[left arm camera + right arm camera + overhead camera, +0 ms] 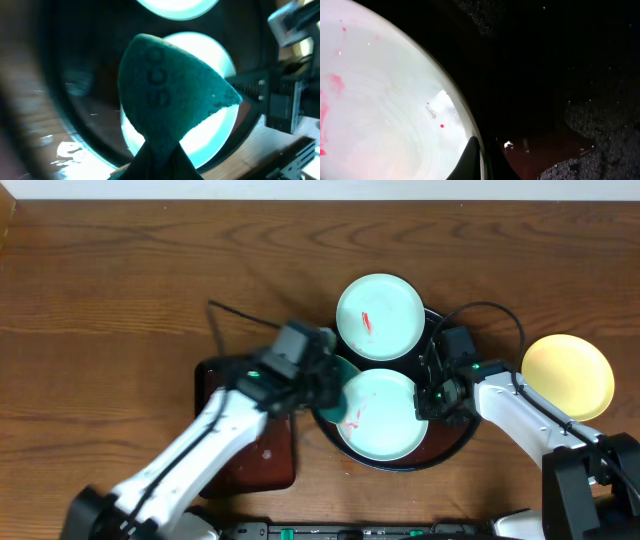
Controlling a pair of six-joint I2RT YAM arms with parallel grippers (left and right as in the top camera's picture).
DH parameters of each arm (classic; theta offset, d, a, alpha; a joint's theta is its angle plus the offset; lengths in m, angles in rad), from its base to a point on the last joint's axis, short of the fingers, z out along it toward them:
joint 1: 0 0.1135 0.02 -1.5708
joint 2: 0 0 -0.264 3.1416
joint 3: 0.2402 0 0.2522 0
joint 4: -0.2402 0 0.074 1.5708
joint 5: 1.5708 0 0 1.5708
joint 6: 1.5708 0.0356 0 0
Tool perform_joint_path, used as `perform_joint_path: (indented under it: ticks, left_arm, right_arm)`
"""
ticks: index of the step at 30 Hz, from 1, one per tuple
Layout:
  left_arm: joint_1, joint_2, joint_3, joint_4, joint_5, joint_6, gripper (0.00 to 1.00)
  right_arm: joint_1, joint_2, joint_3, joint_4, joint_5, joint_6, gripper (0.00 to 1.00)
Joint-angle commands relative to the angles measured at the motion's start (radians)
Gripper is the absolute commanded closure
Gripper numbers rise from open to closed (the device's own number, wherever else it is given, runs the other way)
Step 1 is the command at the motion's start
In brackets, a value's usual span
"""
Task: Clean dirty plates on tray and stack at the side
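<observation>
Two mint-white plates lie on the round black tray (452,448). The far plate (380,317) carries a red smear at its middle. The near plate (385,418) has red smears on its left side. My left gripper (325,385) is shut on a green scouring pad (170,95), which hangs over the near plate's (220,130) left edge. My right gripper (432,395) is shut on that plate's right rim; in the right wrist view one finger lies on the plate (385,100) and the other outside the rim. A pale yellow plate (568,376) rests on the table to the right.
A dark brown rectangular tray (250,442) lies left of the round tray, under my left arm. Black cables run behind both arms. Bare wooden table (120,290) stretches to the left and back.
</observation>
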Motion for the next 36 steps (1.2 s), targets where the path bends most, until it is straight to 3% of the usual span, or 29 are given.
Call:
perform_joint_path:
  ticks: [1, 8, 13, 18, 22, 25, 29, 36]
  left_arm:
    - [-0.061, 0.098, -0.003, 0.035, -0.020, -0.114, 0.92]
    - [-0.148, 0.281, -0.003, 0.187, -0.021, -0.194, 0.92]
    - [-0.170, 0.411, -0.003, 0.174, -0.134, -0.193, 0.92]
    - [-0.166, 0.444, 0.018, 0.040, -0.299, -0.194, 0.92]
    - [-0.153, 0.443, 0.142, -0.204, -0.541, -0.193, 0.93]
    - [-0.146, 0.443, 0.233, -0.333, -0.628, -0.193, 0.92]
    - [-0.146, 0.443, 0.267, -0.320, -0.605, -0.190, 0.92]
    - [-0.147, 0.519, 0.255, -0.116, -0.306, -0.190, 0.92]
  right_arm:
    - [0.002, 0.022, -0.012, -0.006, 0.127, 0.027, 0.99]
    - [0.007, 0.022, -0.012, -0.007, 0.127, 0.028, 0.99]
    - [0.007, 0.022, -0.012, -0.009, 0.127, 0.027, 0.99]
    - [0.007, 0.022, -0.012, -0.020, 0.127, 0.027, 0.99]
    - [0.007, 0.022, -0.012, -0.019, 0.133, 0.027, 0.99]
    - [0.006, 0.022, -0.012, -0.021, 0.138, 0.027, 0.99]
    - [0.007, 0.022, -0.012, -0.020, 0.138, 0.027, 0.99]
    - [0.007, 0.022, -0.012, -0.020, 0.138, 0.025, 0.99]
